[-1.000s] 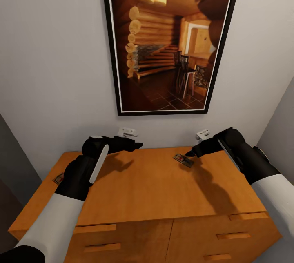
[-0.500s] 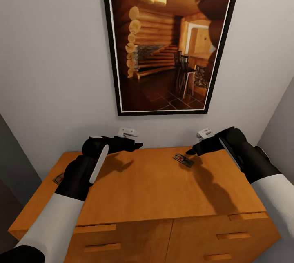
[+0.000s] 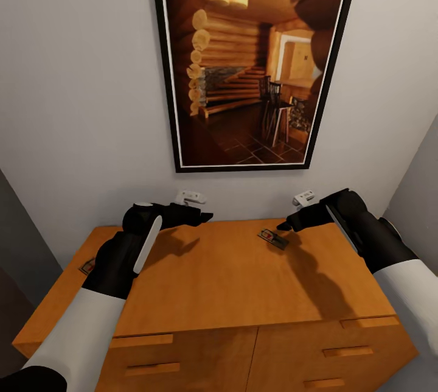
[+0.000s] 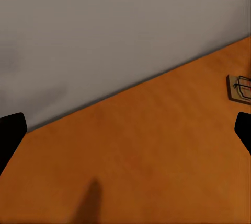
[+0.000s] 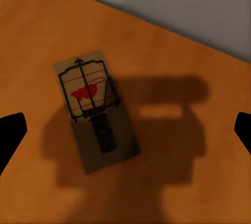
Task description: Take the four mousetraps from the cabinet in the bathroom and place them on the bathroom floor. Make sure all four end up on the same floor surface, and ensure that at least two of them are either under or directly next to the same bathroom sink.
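Low orange-brown wooden cabinet (image 3: 243,294) fills the lower half of the head frame; its flat top serves as the table. One small tan wooden mousetrap with dark wire and a red mark (image 3: 273,238) lies flat on the top, right of centre, toward the rear wall. A second mousetrap (image 3: 87,266) sits at the far left edge of the top, partly hidden behind the left forearm.

Right gripper (image 3: 284,227) hovers just above and beside the near trap; in the right wrist frame the trap (image 5: 95,108) lies left of centre with the dark fingers (image 5: 10,132) spread wide at either edge, holding nothing. Left gripper (image 3: 204,217) hangs over bare wood at centre-left; its fingers (image 4: 9,132) also stand wide apart and empty.

Handling judgement: the trap looks light, stiff and very thin, so it likely slides if nudged. Best hold appears to be across the board's two long edges, clear of the wire bar. Framed cabin picture (image 3: 255,57) hangs above.
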Controlling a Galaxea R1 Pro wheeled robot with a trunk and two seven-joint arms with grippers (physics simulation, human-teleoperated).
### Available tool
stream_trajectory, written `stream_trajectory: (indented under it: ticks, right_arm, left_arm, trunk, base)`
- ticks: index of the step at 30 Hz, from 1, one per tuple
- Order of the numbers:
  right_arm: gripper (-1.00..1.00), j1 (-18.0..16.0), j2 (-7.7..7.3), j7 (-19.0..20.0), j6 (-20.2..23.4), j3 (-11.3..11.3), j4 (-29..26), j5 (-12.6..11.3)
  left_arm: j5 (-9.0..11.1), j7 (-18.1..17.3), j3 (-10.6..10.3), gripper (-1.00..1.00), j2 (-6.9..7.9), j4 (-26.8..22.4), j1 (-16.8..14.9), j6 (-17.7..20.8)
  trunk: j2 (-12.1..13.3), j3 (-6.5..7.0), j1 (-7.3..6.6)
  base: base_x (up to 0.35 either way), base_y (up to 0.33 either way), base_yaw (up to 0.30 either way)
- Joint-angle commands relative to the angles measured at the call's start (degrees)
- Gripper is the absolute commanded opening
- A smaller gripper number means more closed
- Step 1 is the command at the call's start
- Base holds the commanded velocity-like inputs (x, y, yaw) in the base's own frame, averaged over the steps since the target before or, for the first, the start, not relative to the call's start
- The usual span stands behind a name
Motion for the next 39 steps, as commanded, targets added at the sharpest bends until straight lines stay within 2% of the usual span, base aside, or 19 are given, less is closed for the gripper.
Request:
stream_trajectory:
  ticks: [1, 8, 22, 39]
  right_arm:
    - [1.00, -0.1, -0.02, 0.4, 0.1, 0.1, 0.0, 0.4]
    - [1.00, 0.0, 0.11, 0.3, 0.1, 0.4, 0.6, 0.2]
    - [1.00, -0.1, 0.25, 0.7, 0.1, 0.2, 8.5, -0.1]
    - [1.00, -0.2, 0.19, 0.9, 0.1, 0.1, 10.0, -0.4]
  left_arm:
    - [0.4, 0.1, 0.0, 1.00, -0.03, 0.0, 0.0, 0.4]
    - [0.4, 0.2, 0.0, 1.00, -0.07, 0.0, 0.0, 0.4]
    - [0.4, 0.2, 0.0, 1.00, -0.08, 0.1, 0.0, 0.4]
    - [0.4, 0.3, 0.0, 1.00, -0.08, 0.1, 0.0, 0.4]
  trunk:
    - [0.0, -0.07, 0.00]
    - [0.0, -0.07, 0.00]
    - [0.0, -0.07, 0.00]
    - [0.0, -0.07, 0.00]
  base:
    - [0.000, 0.000, 0.000]
    - [0.000, 0.000, 0.000]
    - [0.000, 0.000, 0.000]
    - [0.000, 0.000, 0.000]
